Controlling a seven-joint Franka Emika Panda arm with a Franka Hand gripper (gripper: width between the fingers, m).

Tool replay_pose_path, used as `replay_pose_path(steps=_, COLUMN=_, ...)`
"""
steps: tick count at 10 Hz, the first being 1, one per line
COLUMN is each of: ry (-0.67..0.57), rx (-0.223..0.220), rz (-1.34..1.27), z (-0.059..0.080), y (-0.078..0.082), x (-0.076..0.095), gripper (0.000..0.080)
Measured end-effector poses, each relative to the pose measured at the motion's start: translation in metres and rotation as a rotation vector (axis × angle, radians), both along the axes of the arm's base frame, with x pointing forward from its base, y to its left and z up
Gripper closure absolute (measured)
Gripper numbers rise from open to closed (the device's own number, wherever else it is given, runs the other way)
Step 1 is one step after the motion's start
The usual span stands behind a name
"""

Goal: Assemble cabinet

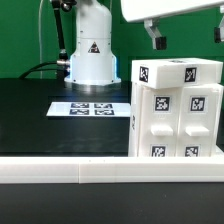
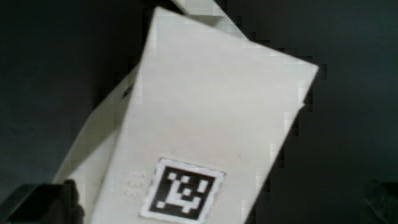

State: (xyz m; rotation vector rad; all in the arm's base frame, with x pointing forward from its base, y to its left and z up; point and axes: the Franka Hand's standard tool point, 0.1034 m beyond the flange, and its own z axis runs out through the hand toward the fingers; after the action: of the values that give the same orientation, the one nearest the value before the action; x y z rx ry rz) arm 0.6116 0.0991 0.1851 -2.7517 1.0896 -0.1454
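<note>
Hand [image 1: 157,40] hanging from the white arm at the top of the exterior view, dark fingers [image 1: 159,43] pointing down, clear of everything, just above the cabinet [image 1: 176,110]. Fingers wide apart; only blurred dark tips at the edge of the wrist view. Below, the cabinet's white top face [image 2: 205,110] with one square tag [image 2: 185,188]. Cabinet upright on the black bench [image 1: 40,115], at the exterior view's right, tagged panels facing the camera. Marker board [image 1: 88,108] flat on the bench, near the cabinet on the exterior view's left. Robot base [image 1: 92,50] behind the board. White rail [image 1: 60,170] along the front.
</note>
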Motion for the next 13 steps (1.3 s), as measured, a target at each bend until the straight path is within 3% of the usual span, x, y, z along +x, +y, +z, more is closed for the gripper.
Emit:
replay_pose_path(steps=6, ry=-0.052, rx=-0.086, rz=0.591, z=0.0019, y=-0.0004, x=0.0069, gripper=0.0002)
replay_pose_path(steps=8, ry=-0.074, rx=-0.165, rz=0.880, z=0.0017, y=-0.0037, x=0.0071, gripper=0.0002)
replay_pose_path(steps=13, ry=-0.091, rx=-0.244, rz=1.329, z=-0.0014, y=-0.0034, x=0.0055, gripper=0.0002)
